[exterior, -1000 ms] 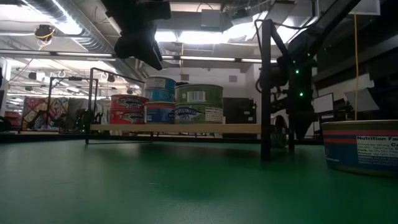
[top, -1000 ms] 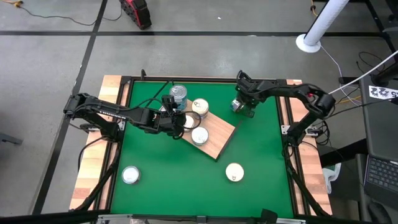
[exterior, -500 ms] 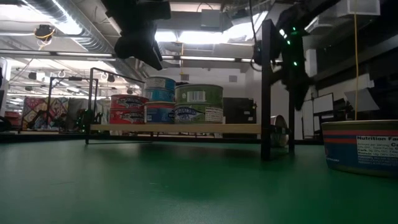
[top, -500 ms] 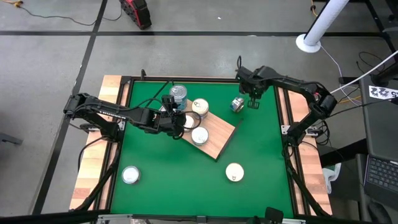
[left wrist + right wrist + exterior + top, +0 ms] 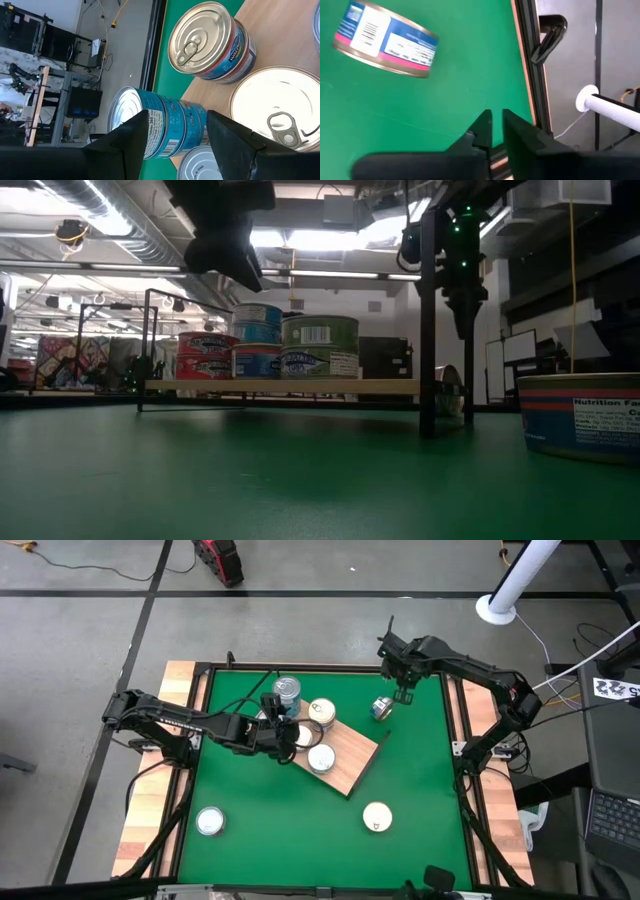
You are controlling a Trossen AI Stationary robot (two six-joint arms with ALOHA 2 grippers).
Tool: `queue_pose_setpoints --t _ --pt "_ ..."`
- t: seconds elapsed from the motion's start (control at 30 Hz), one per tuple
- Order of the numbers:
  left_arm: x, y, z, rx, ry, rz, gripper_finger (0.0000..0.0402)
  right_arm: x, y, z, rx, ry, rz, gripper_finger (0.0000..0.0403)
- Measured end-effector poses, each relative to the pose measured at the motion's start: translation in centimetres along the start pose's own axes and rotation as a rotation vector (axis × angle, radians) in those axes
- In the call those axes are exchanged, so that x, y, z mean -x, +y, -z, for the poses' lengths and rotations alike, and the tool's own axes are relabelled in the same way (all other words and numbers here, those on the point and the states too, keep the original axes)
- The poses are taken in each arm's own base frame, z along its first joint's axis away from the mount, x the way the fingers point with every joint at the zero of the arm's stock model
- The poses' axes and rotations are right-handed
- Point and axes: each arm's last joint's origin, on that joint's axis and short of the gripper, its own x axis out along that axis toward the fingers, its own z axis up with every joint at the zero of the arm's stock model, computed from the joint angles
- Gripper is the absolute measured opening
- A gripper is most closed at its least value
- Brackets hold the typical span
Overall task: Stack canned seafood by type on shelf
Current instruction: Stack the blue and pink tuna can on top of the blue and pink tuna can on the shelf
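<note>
In the high view I go from the left side of the frame. My left gripper [image 5: 288, 737] hovers at the left edge of the shelf [image 5: 352, 766], fingers spread and empty, with the blue stack [image 5: 160, 129] between them in its wrist view. On the shelf, at centre frame, stand several tins of canned seafood [image 5: 322, 711].

Right of the shelf, one pink-labelled tin [image 5: 381, 708] lies on its side on the green mat [image 5: 420, 800]. My right gripper [image 5: 403, 695] hangs well above it and off to one side, fingers nearly together and holding nothing.

I think the tin must be taken again. I would widen the fingers first, come down across its flat ends, and close slowly so that it does not roll.

Which tins below carry which label I cannot make out from above. In the low view a dark post covers most of the lying tin.
</note>
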Motion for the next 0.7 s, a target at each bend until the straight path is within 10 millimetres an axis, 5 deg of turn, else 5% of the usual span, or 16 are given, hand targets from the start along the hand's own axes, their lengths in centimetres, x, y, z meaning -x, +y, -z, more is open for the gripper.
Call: queue_pose_setpoints --t 0.2,0.4,0.7 --pt "0.12 -0.11 -0.03 -0.010 -0.004 0.002 0.0196 0.00 -0.12 0.08 0.033 0.022 0.043 0.0131" --pt "0.12 -0.11 -0.03 -0.004 -0.004 0.002 0.0196 0.00 -0.13 0.09 0.245 0.029 0.045 0.0227" --pt "0.12 -0.11 -0.03 -0.002 -0.004 0.002 0.0196 0.00 0.23 -0.08 0.534 -0.050 -0.066 0.0289"
